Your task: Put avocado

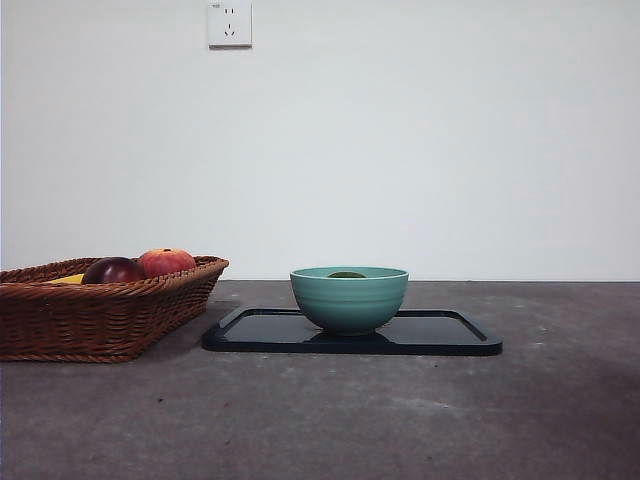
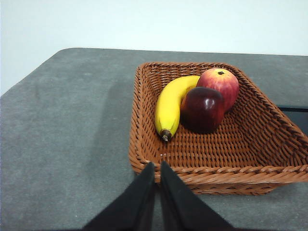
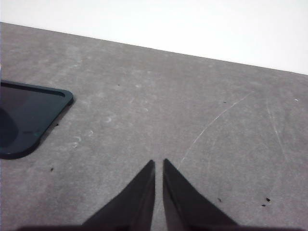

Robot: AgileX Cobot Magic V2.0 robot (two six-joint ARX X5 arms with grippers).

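Note:
The avocado [image 1: 347, 274] shows only as a dark green top just above the rim of a teal bowl [image 1: 349, 300], which stands on a black tray [image 1: 440, 335] in the middle of the table. My left gripper [image 2: 157, 166] is shut and holds nothing; it hangs just outside the near rim of a wicker basket [image 2: 211, 173]. My right gripper [image 3: 159, 162] is shut too, over bare table to the side of the black tray's corner [image 3: 29, 115]. Neither gripper appears in the front view.
The wicker basket [image 1: 100, 320] at the left holds a banana [image 2: 169, 106], a dark maroon round fruit [image 2: 202, 109] and a red-orange round fruit [image 2: 220, 84]. A wall socket [image 1: 229, 23] is on the white wall behind.

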